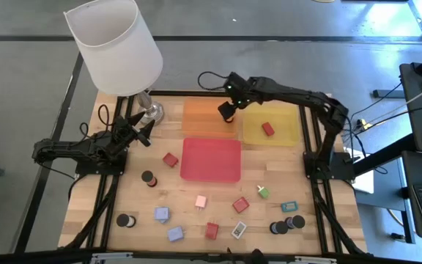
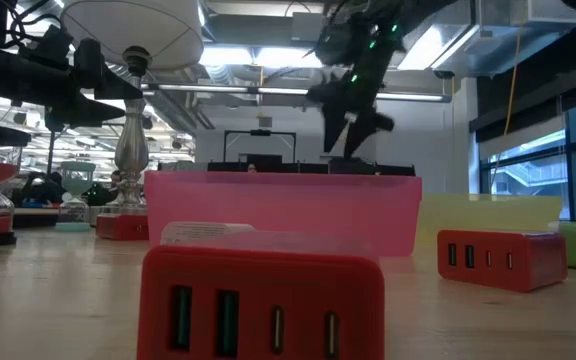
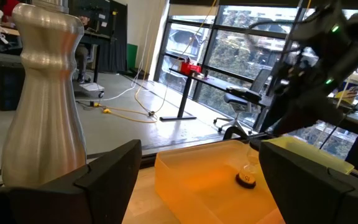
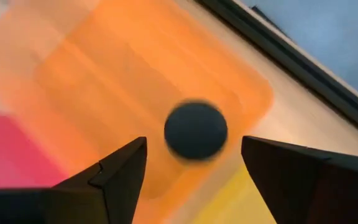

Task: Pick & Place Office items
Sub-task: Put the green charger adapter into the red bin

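Right gripper (image 4: 194, 163): jaws spread wide, holding nothing. Black cylinder (image 4: 195, 130): lies between and below the fingers, on the orange tray (image 1: 200, 116). You should lift straight up so a finger doesn't clip it. Right arm reaches across over that tray. Left gripper (image 1: 139, 130): jaws open, empty, waiting by the lamp (image 1: 116, 45) base.

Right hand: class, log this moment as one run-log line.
right hand: open, above orange tray | black cylinder: below it, released | left hand: open, beside lamp
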Action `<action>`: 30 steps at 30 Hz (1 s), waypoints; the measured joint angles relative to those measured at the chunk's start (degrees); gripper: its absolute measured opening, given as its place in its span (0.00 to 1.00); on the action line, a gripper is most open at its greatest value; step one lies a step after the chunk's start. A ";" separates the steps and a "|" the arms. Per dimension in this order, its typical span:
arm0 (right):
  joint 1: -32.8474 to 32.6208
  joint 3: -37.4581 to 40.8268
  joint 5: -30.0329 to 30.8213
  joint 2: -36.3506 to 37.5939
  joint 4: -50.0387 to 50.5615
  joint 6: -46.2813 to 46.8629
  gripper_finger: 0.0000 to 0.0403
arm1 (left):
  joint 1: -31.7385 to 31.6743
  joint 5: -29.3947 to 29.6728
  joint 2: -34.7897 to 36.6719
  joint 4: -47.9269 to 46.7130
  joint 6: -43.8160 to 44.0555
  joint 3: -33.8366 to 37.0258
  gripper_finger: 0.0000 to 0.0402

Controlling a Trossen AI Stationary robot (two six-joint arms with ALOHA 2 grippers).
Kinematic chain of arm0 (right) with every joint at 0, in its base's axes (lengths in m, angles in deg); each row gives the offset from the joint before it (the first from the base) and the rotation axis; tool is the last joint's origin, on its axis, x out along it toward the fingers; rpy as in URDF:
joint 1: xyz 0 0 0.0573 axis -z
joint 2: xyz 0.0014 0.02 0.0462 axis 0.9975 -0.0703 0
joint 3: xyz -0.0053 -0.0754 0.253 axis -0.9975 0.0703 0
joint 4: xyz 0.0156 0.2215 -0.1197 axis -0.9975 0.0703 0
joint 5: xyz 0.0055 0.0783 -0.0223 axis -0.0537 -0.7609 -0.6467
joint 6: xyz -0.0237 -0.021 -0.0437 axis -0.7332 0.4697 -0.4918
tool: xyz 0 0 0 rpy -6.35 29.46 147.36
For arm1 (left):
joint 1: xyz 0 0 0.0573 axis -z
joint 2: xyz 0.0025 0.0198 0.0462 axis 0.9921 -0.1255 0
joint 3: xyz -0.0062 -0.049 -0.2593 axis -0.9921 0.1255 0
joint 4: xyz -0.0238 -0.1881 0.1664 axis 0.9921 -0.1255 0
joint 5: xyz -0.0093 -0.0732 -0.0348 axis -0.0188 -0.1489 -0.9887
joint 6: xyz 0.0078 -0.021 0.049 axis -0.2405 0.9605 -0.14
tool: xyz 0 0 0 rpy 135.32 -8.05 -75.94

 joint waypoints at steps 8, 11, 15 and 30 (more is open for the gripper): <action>-3.88 -0.09 -5.46 10.89 22.01 -2.81 0.61 | -0.01 0.01 0.01 0.01 0.00 0.02 0.80; -7.07 -0.09 -4.65 14.04 29.38 -2.17 0.60 | -0.01 0.01 -0.01 -0.01 0.00 0.01 0.80; -12.45 -0.09 -4.41 17.28 34.65 2.66 0.59 | 0.01 0.00 0.00 -0.02 0.00 0.00 0.80; -29.70 -0.07 0.96 19.51 35.40 27.20 0.70 | 0.01 0.01 -0.02 -0.04 0.00 0.02 0.80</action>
